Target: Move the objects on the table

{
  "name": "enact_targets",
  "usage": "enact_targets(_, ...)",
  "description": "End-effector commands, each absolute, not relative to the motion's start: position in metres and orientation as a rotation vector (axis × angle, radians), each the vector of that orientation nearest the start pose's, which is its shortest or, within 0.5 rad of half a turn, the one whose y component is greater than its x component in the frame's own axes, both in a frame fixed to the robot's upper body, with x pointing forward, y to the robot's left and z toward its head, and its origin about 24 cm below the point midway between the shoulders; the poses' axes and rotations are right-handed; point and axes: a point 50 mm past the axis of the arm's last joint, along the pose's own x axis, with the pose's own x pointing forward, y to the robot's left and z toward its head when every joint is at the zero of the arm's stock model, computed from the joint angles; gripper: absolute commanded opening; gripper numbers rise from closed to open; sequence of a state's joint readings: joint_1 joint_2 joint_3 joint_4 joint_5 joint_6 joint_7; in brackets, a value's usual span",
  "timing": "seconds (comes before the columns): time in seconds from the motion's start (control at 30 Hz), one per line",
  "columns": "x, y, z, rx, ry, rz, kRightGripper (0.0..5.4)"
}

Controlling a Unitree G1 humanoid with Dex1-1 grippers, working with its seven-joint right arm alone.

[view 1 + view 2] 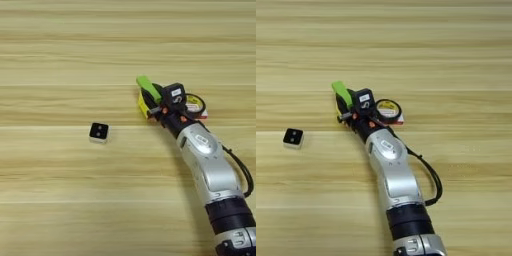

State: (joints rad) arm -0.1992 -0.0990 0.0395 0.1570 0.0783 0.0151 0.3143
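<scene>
My right gripper (151, 106) reaches in from the bottom right to a tight cluster at the table's middle. A flat lime-green bar (148, 87) lies tilted at the gripper's far-left side, touching or resting over it. Just below the bar shows a yellow face (143, 106), apparently the puzzle cube, mostly hidden by the gripper. The black tape roll with a yellow label (196, 102) sits directly right of the gripper's wrist, with a red edge under it. A tiny white cube with a black two-dot top (99, 132) stands alone to the left, well apart.
The silver forearm (391, 170) crosses the lower middle of the wooden table (60, 60), with a black cable (431, 177) looping off its right side.
</scene>
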Motion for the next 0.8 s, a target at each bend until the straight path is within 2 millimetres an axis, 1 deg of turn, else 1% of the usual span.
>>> enact_targets(0.03,0.297,-0.129,0.084,-0.044,-0.13,0.395,1.4)
enact_targets(0.23,0.297,-0.128,0.083,-0.041,-0.127,0.398,1.4)
enact_targets(0.33,0.295,-0.124,0.08,-0.034,-0.119,0.41,1.4)
enact_targets(0.6,0.289,-0.101,0.07,-0.012,-0.081,0.484,1.4)
enact_targets(0.8,0.285,-0.089,0.062,-0.009,-0.05,0.523,1.4)
